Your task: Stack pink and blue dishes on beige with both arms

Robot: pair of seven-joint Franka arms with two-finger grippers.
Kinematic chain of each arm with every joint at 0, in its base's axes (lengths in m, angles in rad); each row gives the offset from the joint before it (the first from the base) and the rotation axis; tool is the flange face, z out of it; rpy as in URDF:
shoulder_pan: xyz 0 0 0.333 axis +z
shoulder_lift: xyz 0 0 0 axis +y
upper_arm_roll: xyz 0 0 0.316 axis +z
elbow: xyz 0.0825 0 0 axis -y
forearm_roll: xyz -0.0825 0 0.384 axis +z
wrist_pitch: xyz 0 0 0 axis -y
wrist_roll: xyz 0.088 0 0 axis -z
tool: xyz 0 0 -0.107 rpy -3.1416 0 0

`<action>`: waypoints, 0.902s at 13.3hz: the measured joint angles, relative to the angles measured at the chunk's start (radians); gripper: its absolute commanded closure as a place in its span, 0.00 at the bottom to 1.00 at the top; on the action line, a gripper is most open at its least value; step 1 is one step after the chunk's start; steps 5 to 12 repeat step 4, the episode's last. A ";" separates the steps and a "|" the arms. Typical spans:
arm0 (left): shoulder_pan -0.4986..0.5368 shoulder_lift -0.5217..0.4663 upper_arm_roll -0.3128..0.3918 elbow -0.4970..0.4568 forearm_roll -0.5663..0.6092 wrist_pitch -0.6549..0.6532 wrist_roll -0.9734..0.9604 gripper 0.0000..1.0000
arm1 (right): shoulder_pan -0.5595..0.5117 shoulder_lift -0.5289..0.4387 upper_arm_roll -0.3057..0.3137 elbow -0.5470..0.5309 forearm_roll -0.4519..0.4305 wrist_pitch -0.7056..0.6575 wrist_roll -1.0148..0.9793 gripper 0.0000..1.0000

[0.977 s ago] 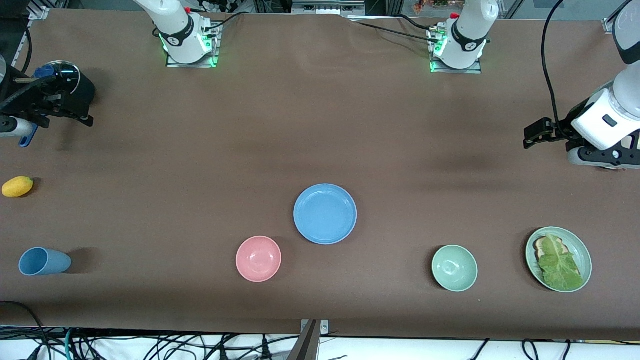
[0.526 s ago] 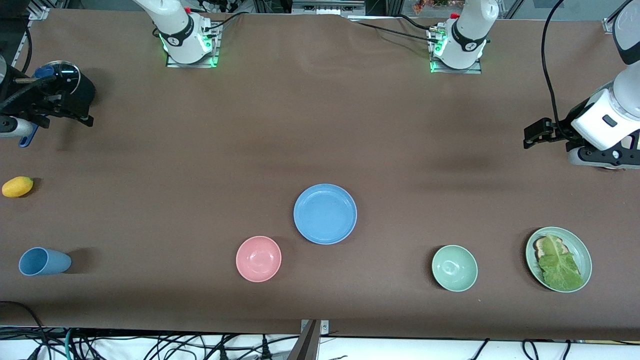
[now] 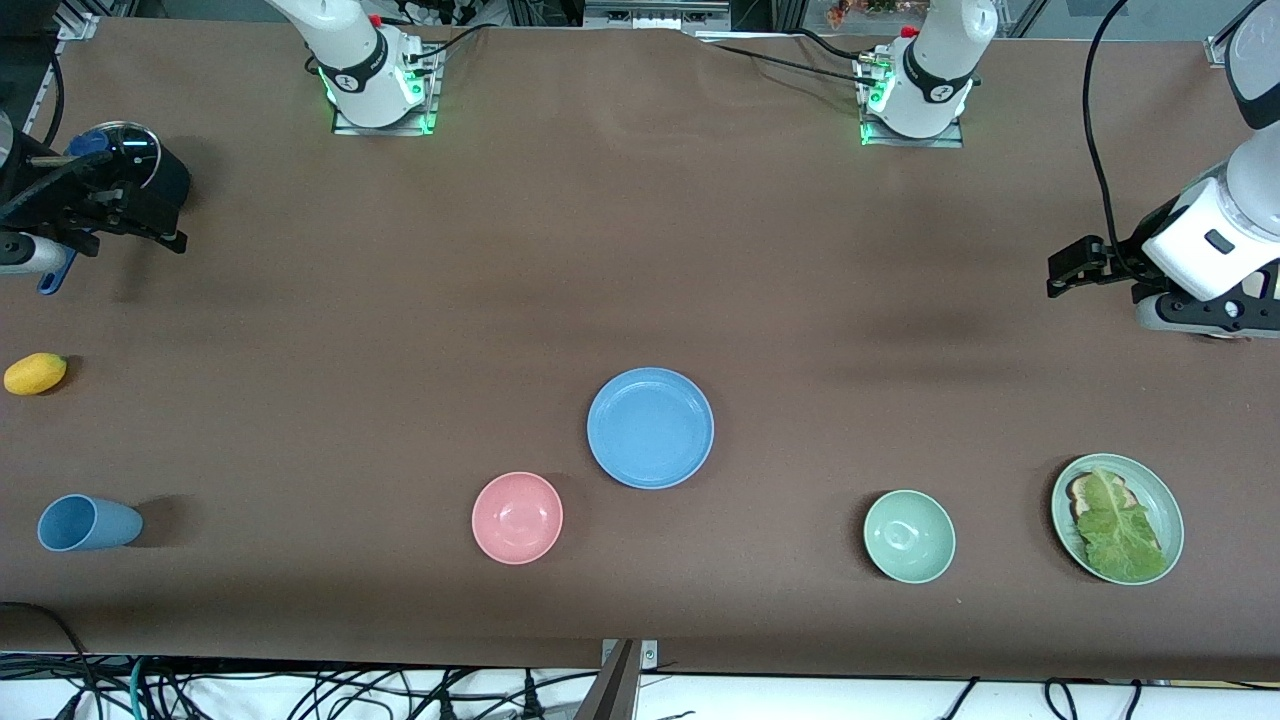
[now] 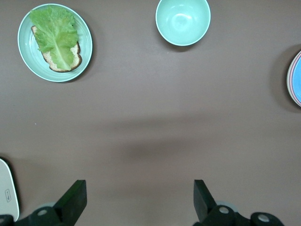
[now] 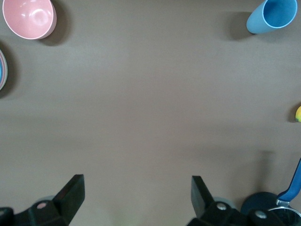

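Note:
The sky-blue plate point(image 3: 650, 428) lies flat mid-table and is the top dish there. In the left wrist view a thin pink edge shows under the blue plate point(image 4: 296, 77). In the right wrist view a pale rim shows under the blue plate point(image 5: 2, 70); whether that rim is the beige plate I cannot tell. My left gripper point(image 3: 1068, 270) hangs open and empty over bare table at the left arm's end point(image 4: 138, 190). My right gripper point(image 3: 150, 225) hangs open and empty at the right arm's end point(image 5: 136, 188). Both arms wait, well apart from the plates.
A pink bowl point(image 3: 517, 517) sits beside the blue plate, nearer the camera. A green bowl point(image 3: 909, 536) and a green plate point(image 3: 1172, 520) with toast and lettuce lie toward the left arm's end. A tipped blue cup point(image 3: 88, 523), a yellow fruit point(image 3: 35, 373) and a lidded blue-handled pot point(image 3: 125, 150) lie toward the right arm's end.

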 measured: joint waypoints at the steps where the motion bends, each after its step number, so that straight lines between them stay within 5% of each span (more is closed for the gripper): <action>1: 0.000 0.000 0.000 0.000 0.000 0.000 0.000 0.00 | 0.000 0.000 0.000 0.000 0.000 0.000 -0.004 0.00; 12: 0.000 0.000 0.000 0.000 0.000 0.000 0.000 0.00 | 0.000 0.000 -0.007 0.000 0.000 0.000 -0.022 0.00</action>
